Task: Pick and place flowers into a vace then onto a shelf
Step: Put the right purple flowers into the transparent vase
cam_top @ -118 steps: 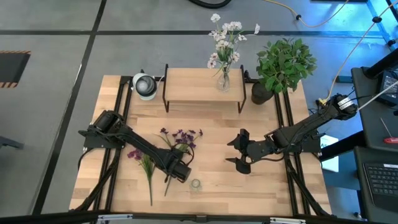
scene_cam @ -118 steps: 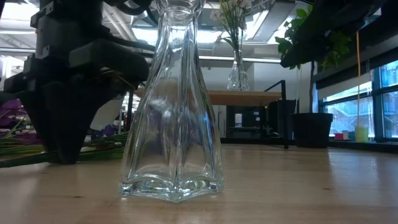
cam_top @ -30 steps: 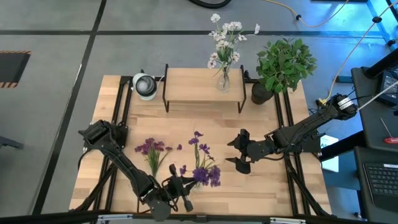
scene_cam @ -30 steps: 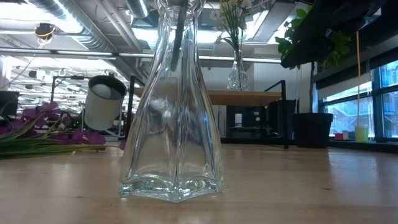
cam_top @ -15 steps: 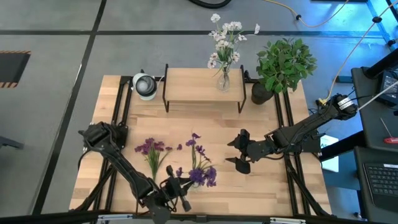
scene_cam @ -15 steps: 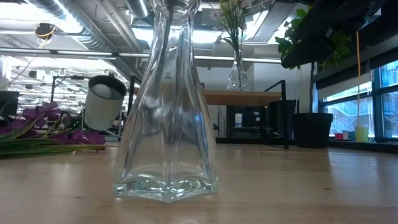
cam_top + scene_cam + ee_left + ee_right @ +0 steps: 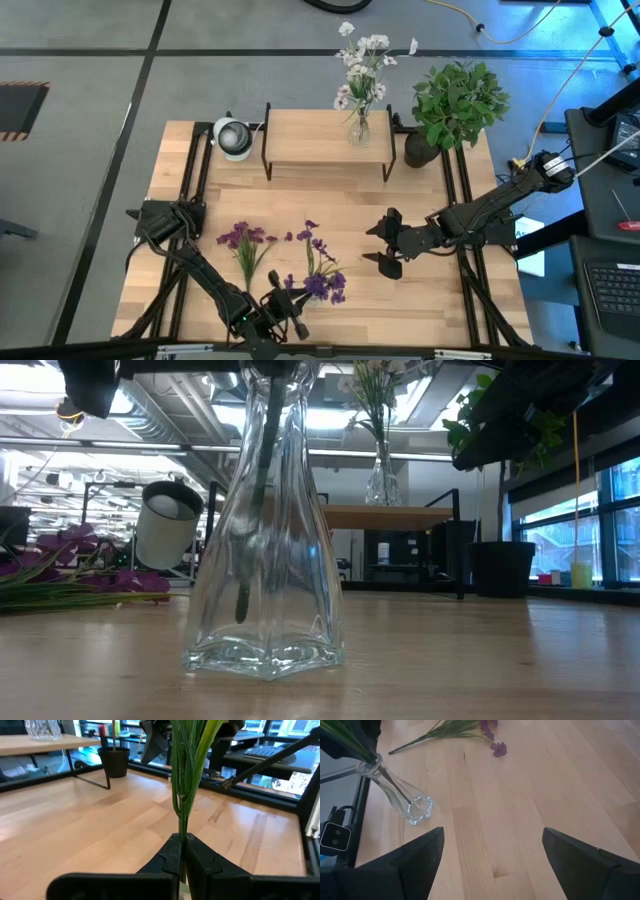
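My left gripper (image 7: pixel 290 312) is at the table's near edge, shut on a purple-blossomed flower (image 7: pixel 320 282). It hovers over the clear glass vase (image 7: pixel 265 530), which stands on the table. The flower's dark stem (image 7: pixel 255 500) runs down inside the vase. The high view hides the vase under the gripper. Another purple flower (image 7: pixel 245 245) lies flat on the table to the left. A vase of white flowers (image 7: pixel 360 70) stands on the shelf (image 7: pixel 310 140) at the back. My right gripper (image 7: pixel 385 255) waits open, right of centre. My left gripper pinches the flower's green stalk (image 7: pixel 180 827) between its two fingers, well below the blossoms. The fingers reach in nearly level from the table's left and lie across the stalk. The flower stands steeply, its lower end (image 7: pixel 243 610) down inside the vase, its blossoms leaning toward the far side.
A bushy green potted plant (image 7: pixel 455 100) stands at the back right, beside the shelf. A white round device (image 7: pixel 233 137) sits at the back left. Black frame rails (image 7: pixel 190 190) run along both sides of the table. Bare wood lies between the two grippers.
My left gripper has moved over to the vase with the flower. The stalk has gone deeper into the vase, and the blossoms have drawn toward the near edge. The vase has slid a little toward the table's left.
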